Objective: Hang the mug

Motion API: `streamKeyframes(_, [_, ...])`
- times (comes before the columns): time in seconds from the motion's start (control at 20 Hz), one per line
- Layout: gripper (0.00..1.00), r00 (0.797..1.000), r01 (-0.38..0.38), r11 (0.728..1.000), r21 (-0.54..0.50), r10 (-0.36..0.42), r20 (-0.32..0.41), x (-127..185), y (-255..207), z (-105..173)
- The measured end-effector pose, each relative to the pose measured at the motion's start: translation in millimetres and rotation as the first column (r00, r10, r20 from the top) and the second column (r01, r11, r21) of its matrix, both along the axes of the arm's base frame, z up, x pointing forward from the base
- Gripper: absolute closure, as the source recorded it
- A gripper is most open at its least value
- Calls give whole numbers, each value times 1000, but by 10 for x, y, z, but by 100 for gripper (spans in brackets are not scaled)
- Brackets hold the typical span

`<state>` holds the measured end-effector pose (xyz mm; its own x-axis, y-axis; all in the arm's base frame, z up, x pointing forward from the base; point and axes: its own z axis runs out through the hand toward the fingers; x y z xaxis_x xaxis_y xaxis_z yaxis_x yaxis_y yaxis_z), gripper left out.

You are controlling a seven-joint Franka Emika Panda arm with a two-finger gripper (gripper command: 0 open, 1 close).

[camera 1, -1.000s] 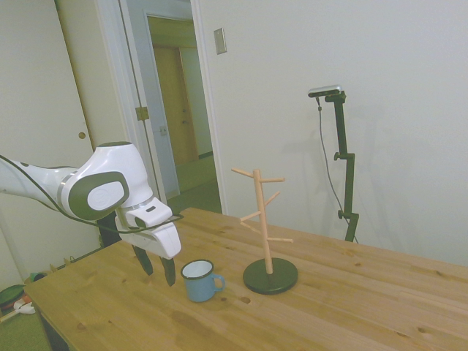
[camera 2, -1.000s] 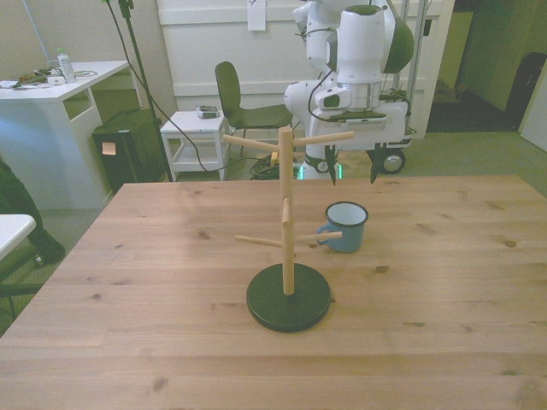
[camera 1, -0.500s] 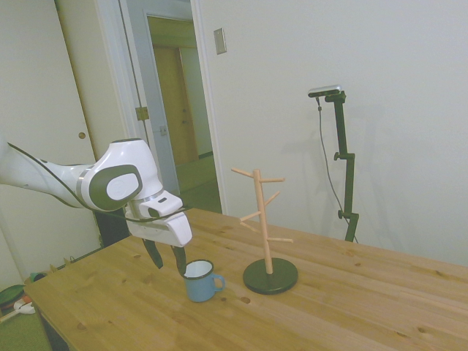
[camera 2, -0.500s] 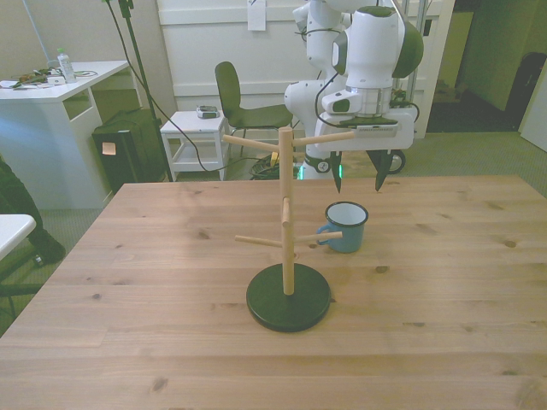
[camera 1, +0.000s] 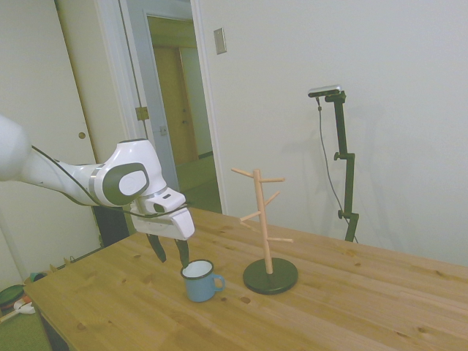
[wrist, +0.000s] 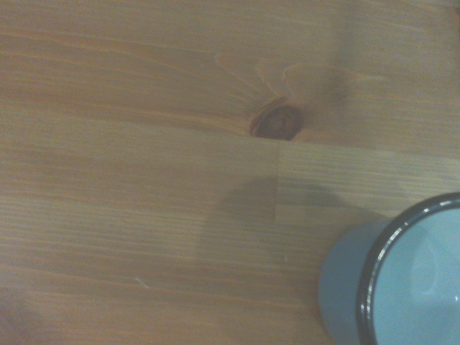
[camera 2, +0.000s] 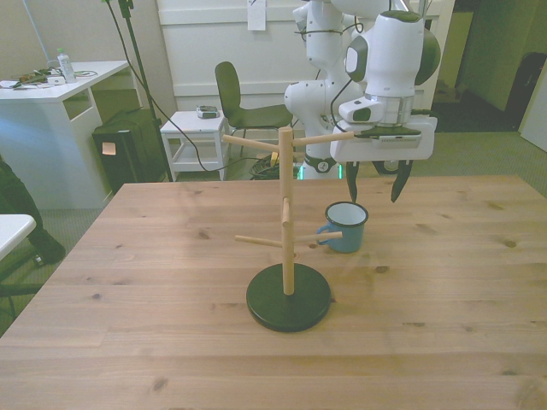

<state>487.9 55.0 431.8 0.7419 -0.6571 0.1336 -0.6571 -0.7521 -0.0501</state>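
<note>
the white arm (camera 1: 66,179) is seen reaching in from nine o'clock in the side view, its forearm sloped gently down toward the wrist (camera 1: 131,183). the wrist is bent so that the gripper (camera 1: 171,252) is pointed straight down, toward six o'clock. its two dark fingers (camera 2: 351,183) are held spread well apart, with nothing between them. in the front view the gripper (camera 2: 375,184) is hung below the white hand block, clear of the table

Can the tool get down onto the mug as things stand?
Probably yes. The tool is open, above and just behind the blue mug, which stands upright on the table. The peg stand stands apart on the handle side.
</note>
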Motion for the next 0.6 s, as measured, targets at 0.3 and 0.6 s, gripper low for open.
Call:
streamKeyframes(0.3, [0,1000,3,1000,-1,-3,-10,83,48,-94])
streamKeyframes(0.6, [0,1000,6,1000,5,-6,-4,137,57,-191])
